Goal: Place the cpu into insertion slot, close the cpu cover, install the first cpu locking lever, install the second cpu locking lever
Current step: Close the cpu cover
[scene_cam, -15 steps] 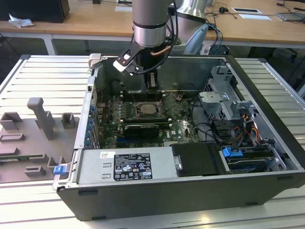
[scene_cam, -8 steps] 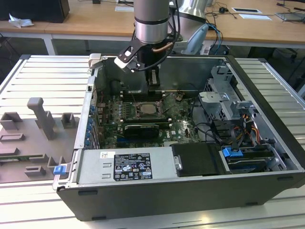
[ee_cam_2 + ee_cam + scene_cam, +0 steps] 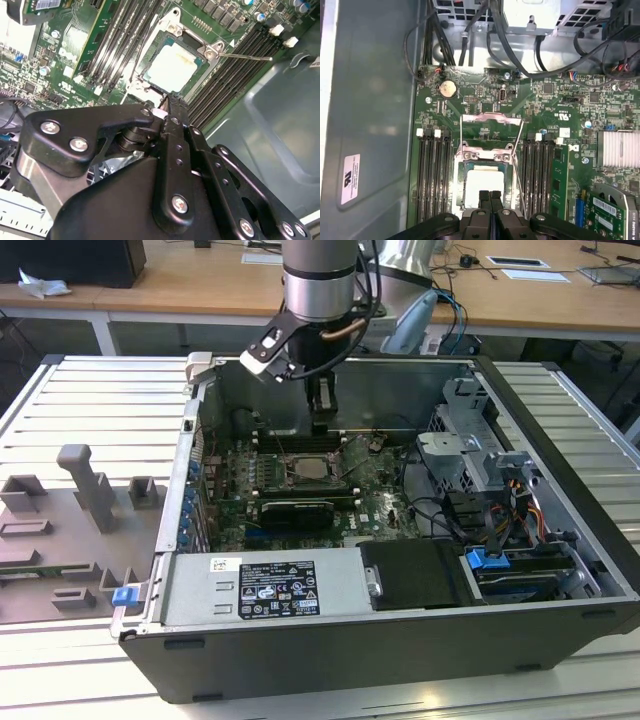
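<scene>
Where the open black steel tower case (image 3: 400, 660) lies on the ribbed aluminium table (image 3: 90, 400), the nearest thing in the exterior view is the boxy silver power supply (image 3: 260, 585) with its white label. Behind it sits the long black graphics card (image 3: 297, 510), at six o'clock of the square, metal-rimmed insertion slot (image 3: 338, 472). Seated flat in that slot is the one small, matt, silvery-beige square cpu (image 3: 482, 180). The thin silvery window-frame cpu cover (image 3: 492, 118) looks raised off the chip from one slot edge, though how steeply I cannot tell. One bare steel lever rod (image 3: 245, 56) juts from a slot corner. Two banks of long dark memory slots (image 3: 435, 175) flank the slot. At twelve o'clock the black gripper (image 3: 321, 425) hangs plumb from the grey, tube-shaped arm (image 3: 320, 280), over the chip, its two fingers (image 3: 484, 200) pinched together tip to tip. Farthest back stand wooden desks (image 3: 200, 280).
</scene>
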Controlling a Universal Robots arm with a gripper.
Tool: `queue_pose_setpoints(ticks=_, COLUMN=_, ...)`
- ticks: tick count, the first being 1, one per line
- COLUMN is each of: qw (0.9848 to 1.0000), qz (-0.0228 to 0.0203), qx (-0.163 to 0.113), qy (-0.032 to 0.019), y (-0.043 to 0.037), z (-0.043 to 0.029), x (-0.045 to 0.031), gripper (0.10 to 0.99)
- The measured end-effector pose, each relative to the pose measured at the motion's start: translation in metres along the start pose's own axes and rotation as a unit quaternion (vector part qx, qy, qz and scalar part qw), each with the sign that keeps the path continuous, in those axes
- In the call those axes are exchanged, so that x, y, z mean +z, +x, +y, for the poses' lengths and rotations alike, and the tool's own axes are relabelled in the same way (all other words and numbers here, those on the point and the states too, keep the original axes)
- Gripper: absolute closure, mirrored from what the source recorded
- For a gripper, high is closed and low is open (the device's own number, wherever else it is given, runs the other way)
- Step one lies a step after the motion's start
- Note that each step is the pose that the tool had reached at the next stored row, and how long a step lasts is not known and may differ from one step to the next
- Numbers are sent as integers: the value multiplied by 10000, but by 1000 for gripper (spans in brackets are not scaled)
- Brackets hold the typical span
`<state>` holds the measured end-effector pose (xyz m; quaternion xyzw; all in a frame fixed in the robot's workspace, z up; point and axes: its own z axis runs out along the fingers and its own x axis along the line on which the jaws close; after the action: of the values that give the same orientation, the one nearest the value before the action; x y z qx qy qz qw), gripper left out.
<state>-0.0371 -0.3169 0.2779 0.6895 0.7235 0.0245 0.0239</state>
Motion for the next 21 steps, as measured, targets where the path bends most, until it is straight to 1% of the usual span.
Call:
queue_pose_setpoints(ticks=1, qw=10000, qz=0, qx=0, qy=0, y=0, z=15, x=-1, gripper=980)
queue_pose_setpoints(ticks=3, qw=10000, qz=0, qx=0, qy=0, y=-5, z=95, x=2, gripper=980)
queue_pose_setpoints(ticks=5, qw=10000, qz=-1, qx=0, qy=0, y=-7, z=143, x=5, gripper=980)
queue_pose_setpoints(ticks=6, qw=10000, qz=0, qx=-1, qy=0, y=-9, z=191, x=9, gripper=980)
queue_pose_setpoints(ticks=7, qw=10000, qz=-1, qx=0, qy=1, y=-13, z=263, x=14, gripper=980)
queue_pose_setpoints(ticks=8, qw=10000, qz=-1, qx=0, qy=1, y=-16, z=320, x=17, gripper=980)
queue_pose_setpoints(ticks=15, qw=10000, qz=-2, qx=-1, qy=1, y=-24, z=486, x=29, gripper=980)
queue_pose_setpoints(ticks=19, qw=10000, qz=0, qx=-1, qy=0, y=-27, z=565, x=35, gripper=980)
queue_pose_setpoints(ticks=21, qw=10000, qz=0, qx=0, qy=0, y=-29, z=591, x=37, gripper=980)
